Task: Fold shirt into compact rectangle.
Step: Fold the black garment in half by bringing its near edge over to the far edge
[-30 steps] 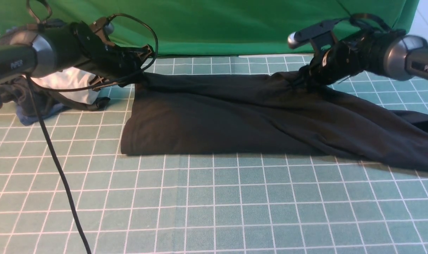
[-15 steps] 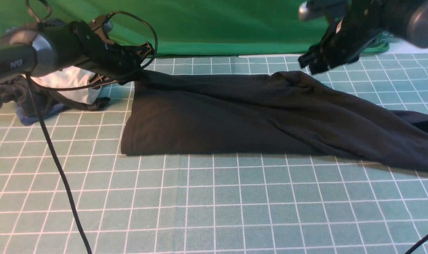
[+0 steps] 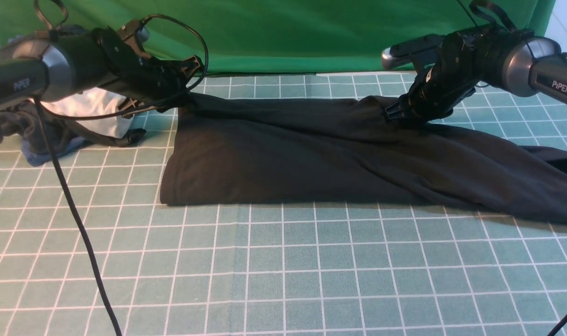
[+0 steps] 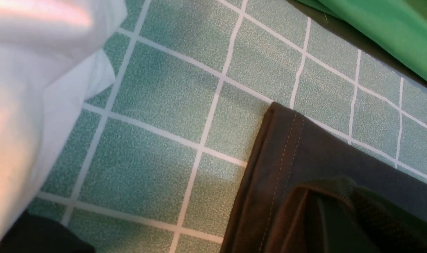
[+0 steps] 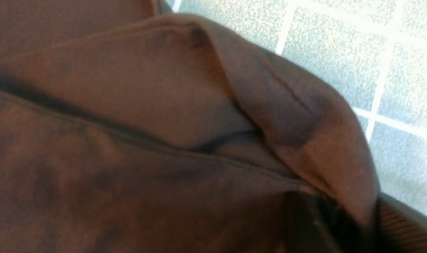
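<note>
Cloth handling is the matter of this step. The shirt (image 3: 288, 158) is spread as a long black band on the tabletop (image 3: 283, 270), between the two pincers and on the camera side of them. The left pincer (image 3: 183, 95) is clenched on the far left corner of the shirt. In the left wrist view the stitched hem (image 4: 280, 158) is seen caught at its tip. The right pincer (image 3: 398, 114) rests on the far edge, where a raised fold (image 5: 298, 116) lies just at its fingers. Whether this fold is already grasped cannot be told, because the jaws are hidden by the cloth.

It is judged that the far edge is to be taken at two points and brought over the near edge. For a good result, all layers of the fold should be caught by the right pincer, not only the upper one. Both pincers should then be lifted together and at equal height, so that the edge is straight between them. The part of the shirt outward of the right pincer is crumpled and may be dragged crooked. The heap of clothes (image 3: 92, 116) just outward of the left pincer should not be touched.
</note>
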Robot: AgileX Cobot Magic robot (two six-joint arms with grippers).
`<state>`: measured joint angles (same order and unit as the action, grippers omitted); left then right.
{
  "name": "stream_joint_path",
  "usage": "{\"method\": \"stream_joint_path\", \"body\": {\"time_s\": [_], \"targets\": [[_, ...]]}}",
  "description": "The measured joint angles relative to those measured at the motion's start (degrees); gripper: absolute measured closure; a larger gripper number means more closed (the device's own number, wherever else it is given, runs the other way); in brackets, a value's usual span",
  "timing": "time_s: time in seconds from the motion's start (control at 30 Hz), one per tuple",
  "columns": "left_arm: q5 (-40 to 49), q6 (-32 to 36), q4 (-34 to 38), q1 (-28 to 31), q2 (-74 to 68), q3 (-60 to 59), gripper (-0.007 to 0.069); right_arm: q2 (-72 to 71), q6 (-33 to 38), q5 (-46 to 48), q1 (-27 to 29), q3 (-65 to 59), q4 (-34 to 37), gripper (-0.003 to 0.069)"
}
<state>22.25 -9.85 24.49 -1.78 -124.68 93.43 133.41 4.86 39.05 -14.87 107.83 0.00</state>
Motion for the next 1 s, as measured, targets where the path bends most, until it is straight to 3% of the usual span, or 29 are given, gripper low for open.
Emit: {"method": "stream_joint_path", "body": {"time_s": [0.07, 0.13, 0.5, 0.67, 0.8, 0.93, 1.0], "targets": [[0.00, 0.00, 0.00, 0.00, 0.00, 0.00, 0.0610, 0.00, 0.10, -0.11, 0.00, 0.00, 0.00, 0.0586], [0.00, 0.00, -0.05, 0.00, 0.00, 0.00, 0.0610, 0.00, 0.13, -0.03, 0.00, 0.11, 0.00, 0.0613], [-2.24, 0.00, -0.12, 0.00, 0.92, 2.95, 0.0610, 0.10, 0.17, -0.15, 0.00, 6.91, 0.00, 0.0619], [-4.81, 0.24, -0.12, 0.00, 0.38, 3.01, 0.0610, 1.07, 0.17, -2.93, 0.00, 6.91, 0.00, 0.0557], [-5.65, -0.52, 0.09, 0.00, -1.32, 3.05, 0.0594, 2.54, 0.19, -6.25, 0.00, 6.91, 0.00, 0.0457], [-5.18, -3.30, 0.09, 0.19, -3.19, 3.71, 0.0492, 3.03, 0.28, -8.41, 0.00, 7.26, 0.00, 0.0347], [-2.56, -3.78, 0.04, 0.58, -3.37, 5.87, 0.0418, 2.42, 0.28, -6.28, 0.00, 8.69, 0.00, 0.0330]]}}
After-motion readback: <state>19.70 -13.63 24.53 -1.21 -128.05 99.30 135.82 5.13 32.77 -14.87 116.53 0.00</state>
